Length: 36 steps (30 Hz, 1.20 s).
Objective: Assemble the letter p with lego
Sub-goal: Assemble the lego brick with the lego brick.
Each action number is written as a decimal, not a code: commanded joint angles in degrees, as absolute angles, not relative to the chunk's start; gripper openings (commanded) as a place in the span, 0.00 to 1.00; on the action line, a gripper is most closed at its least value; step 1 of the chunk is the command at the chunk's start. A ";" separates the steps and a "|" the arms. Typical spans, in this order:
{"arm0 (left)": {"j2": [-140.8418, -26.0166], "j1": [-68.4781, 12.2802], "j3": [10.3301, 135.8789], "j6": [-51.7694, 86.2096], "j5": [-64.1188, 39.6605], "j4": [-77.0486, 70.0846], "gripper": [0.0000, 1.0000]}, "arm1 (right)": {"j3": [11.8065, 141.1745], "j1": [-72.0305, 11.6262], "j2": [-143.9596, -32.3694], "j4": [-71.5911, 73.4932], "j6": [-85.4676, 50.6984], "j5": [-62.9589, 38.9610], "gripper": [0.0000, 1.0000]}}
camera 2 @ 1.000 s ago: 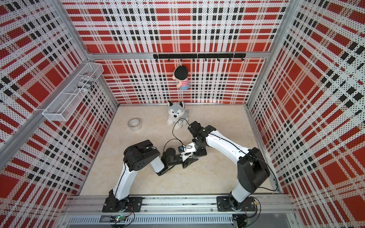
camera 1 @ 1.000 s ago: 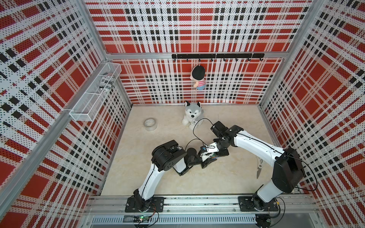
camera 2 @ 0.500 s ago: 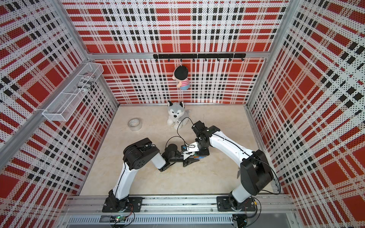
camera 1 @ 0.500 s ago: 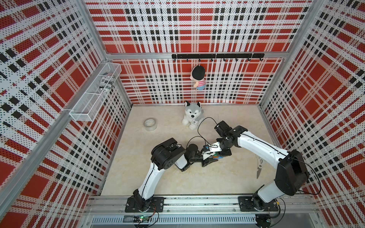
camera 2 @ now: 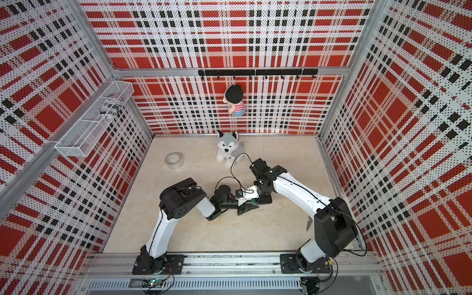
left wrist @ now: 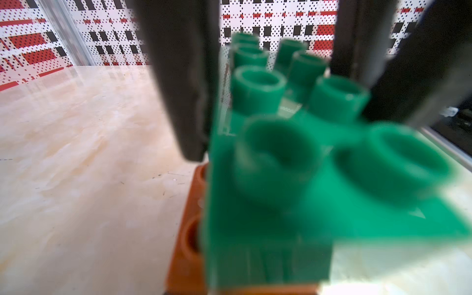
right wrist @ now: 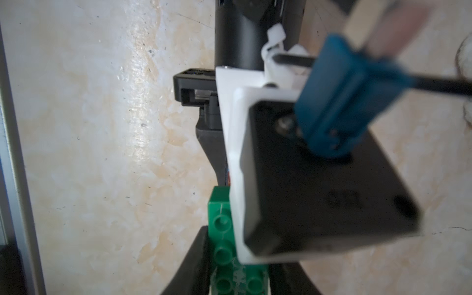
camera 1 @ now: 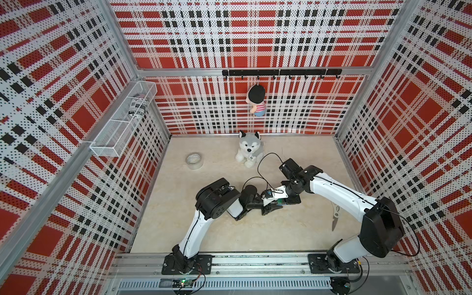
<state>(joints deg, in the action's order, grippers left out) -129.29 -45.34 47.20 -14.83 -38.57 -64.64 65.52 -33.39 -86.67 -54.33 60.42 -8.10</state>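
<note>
Two grippers meet over the middle of the table (camera 1: pixel 255 237); letter-p stack (camera 1: pixel 280 202) is between them. Right gripper (right wrist: pixel 240 281): jaws clamped tight on one end of the stack's green brick (left wrist: pixel 281 191). Left gripper (camera 1: pixel 273 209): jaws part-closed, gripping the other end under its own camera; one finger (right wrist: pixel 210 153) lies along the side. Orange brick (left wrist: pixel 189 229) joined under green; contact with table: cannot tell.
</note>
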 commanded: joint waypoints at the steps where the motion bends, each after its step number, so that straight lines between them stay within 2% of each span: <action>1: -134.51 -45.09 45.27 -17.26 -34.85 -50.38 0.00 | 65.13 -32.74 -84.99 -53.48 60.11 -8.34 0.06; 36: -135.07 -44.82 45.70 -16.39 -34.01 -50.44 0.00 | 63.28 -31.65 -87.45 -51.93 57.85 -7.68 0.06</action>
